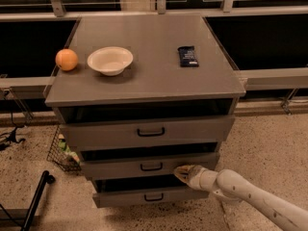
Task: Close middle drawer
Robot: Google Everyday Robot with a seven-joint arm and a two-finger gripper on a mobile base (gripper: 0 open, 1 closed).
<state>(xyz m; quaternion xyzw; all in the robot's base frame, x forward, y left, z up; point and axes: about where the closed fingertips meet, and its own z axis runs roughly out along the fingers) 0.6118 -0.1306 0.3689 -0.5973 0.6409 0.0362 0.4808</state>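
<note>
The middle drawer stood slightly open. The end effector, its opening impossible to tell, sat just right of the drawer's handle. The drawer was probably stiff, heavy wood, best pushed on its flat front.

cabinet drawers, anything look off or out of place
All three stand ajar, dark gaps above each front. The middle drawer sticks out, with the gripper at its front, right of the handle. Nothing spilled or damaged shows.
</note>
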